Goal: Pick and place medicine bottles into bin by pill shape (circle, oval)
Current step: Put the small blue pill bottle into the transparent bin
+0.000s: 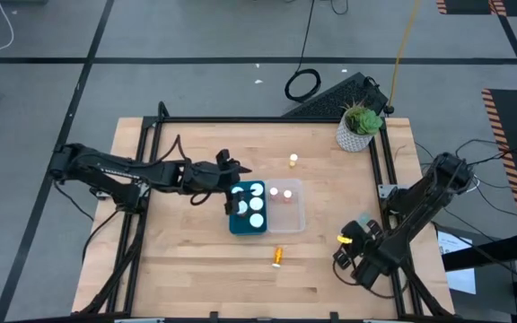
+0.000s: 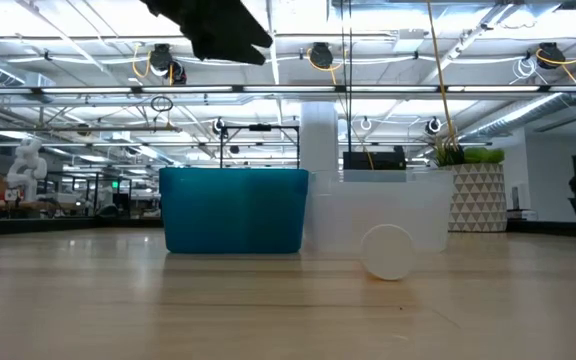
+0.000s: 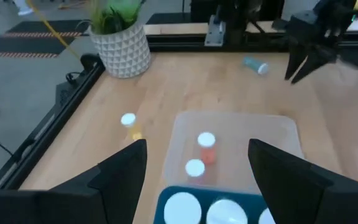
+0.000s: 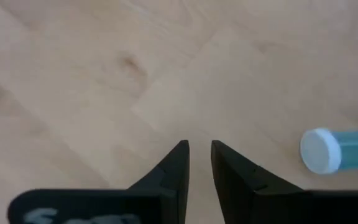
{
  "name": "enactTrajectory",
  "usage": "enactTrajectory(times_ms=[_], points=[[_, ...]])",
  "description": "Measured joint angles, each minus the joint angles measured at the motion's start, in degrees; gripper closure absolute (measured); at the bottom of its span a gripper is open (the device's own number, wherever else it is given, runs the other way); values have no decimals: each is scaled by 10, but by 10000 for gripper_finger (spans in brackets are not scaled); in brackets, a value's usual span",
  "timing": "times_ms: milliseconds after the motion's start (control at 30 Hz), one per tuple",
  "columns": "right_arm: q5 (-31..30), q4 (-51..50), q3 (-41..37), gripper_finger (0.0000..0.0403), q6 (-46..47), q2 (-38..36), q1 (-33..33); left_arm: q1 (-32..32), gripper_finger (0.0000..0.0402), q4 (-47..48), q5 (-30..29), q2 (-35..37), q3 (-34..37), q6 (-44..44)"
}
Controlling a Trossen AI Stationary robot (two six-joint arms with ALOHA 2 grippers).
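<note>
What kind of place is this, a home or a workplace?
Most likely a robotics lab or industrial workspace: two robot arms are mounted at a framed wooden table, the low view shows a high open ceiling with strip lights, and the floor carries taped lines.

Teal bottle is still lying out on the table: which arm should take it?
Probably the right. The right hand, fingers nearly shut and empty, hovers beside the teal bottle at the table's right edge. The left hand, open, is over the teal bin, farther away.

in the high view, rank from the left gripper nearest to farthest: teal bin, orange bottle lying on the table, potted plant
1. Teal bin, directly below the left gripper.
2. Orange bottle, lying toward the table's front edge.
3. Potted plant, at the far right corner.
</note>
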State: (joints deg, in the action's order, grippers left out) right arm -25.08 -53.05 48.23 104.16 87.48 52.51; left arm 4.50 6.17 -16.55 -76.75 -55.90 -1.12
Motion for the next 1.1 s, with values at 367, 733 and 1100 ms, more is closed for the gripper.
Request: enactTrajectory(times_ms=[367,733,1100], points=[[102,-128,0,267,-18,-140,-19,0,117,1,0,-6,1,9],[117,-98,-32,159,143,-102,-30,0,117,0,0,-6,1,19],[162,-112,-31,102,234,-89,-61,0,117,-2,0,-6,1,24]])
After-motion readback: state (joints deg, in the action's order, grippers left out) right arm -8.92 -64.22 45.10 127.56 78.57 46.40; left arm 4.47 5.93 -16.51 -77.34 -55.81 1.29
